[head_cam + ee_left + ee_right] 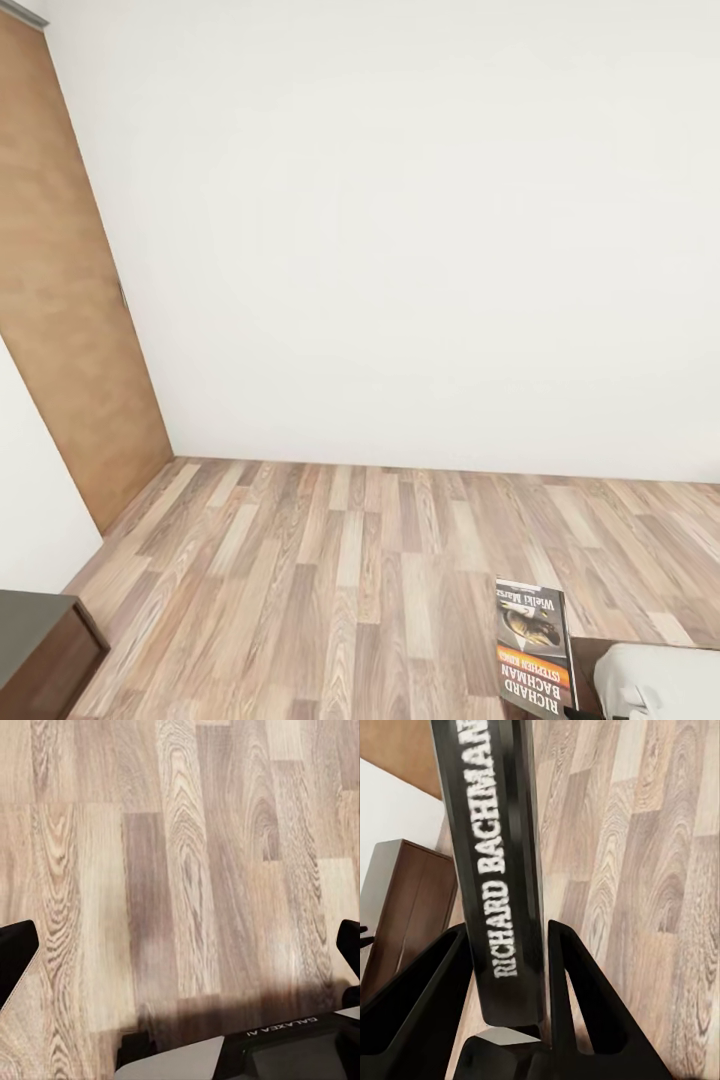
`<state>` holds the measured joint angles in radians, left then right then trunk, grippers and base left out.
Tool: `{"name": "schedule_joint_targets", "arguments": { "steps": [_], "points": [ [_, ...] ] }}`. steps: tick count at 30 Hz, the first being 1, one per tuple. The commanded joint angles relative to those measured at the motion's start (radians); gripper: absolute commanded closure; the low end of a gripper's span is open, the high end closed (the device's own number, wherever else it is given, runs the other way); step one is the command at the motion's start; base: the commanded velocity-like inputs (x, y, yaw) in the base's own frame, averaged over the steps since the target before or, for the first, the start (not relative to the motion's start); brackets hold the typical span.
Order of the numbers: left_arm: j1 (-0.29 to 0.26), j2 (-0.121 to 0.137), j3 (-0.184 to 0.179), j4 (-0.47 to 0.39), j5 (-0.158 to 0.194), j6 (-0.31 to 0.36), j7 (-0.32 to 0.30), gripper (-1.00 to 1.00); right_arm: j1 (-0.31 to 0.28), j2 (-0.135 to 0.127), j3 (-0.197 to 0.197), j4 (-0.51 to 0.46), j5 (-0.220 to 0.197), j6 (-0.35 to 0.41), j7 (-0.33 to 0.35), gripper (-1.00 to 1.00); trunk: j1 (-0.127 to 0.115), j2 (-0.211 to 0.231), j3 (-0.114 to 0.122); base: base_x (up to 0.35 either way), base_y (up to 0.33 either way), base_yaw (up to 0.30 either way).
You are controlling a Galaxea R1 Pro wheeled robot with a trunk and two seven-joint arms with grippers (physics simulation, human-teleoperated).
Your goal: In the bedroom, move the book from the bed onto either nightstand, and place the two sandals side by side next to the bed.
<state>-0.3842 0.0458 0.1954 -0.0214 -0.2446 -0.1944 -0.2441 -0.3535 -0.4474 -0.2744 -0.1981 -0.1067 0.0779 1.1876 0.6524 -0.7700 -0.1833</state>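
Observation:
The book point(535, 645) hangs upright over the wood-plank floor at the lower right of the head view, its dark cover with the orange band facing me. My right gripper point(508, 934) is shut on its lower end. The spine lettered "Richard Bachman" point(499, 855) runs up between the two black fingers. The white right arm point(655, 680) shows beside the book. My left gripper point(180, 945) is open, its fingers spread wide over bare floor with nothing between them. A corner of the bed shows at the lower right; the sandals are out of view.
A dark brown wooden cabinet point(40, 640) stands at the lower left, also seen beyond the book point(405, 907); I cannot tell whether it is a nightstand. A brown wall panel point(60, 300) lines the left wall. A white wall closes the far side. My base point(255, 1054) shows under the left gripper.

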Motion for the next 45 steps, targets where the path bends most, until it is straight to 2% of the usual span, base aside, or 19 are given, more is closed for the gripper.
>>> {"name": "schedule_joint_targets", "arguments": {
  "steps": [1, 45],
  "points": [
    [-0.001, 0.000, 0.009, 0.001, -0.010, -0.003, -0.003, -1.00, -0.001, 0.000, 0.001, 0.000, -0.011, 0.008, 0.003, 1.00, 0.001, -0.001, -0.001, 0.331, 0.000, 0.000],
    [-0.001, 0.000, 0.009, 0.001, -0.009, -0.003, -0.002, -1.00, -0.001, 0.000, 0.001, 0.000, -0.013, 0.008, 0.003, 1.00, 0.001, -0.001, -0.001, 0.326, 0.000, 0.000]
  ]
}}
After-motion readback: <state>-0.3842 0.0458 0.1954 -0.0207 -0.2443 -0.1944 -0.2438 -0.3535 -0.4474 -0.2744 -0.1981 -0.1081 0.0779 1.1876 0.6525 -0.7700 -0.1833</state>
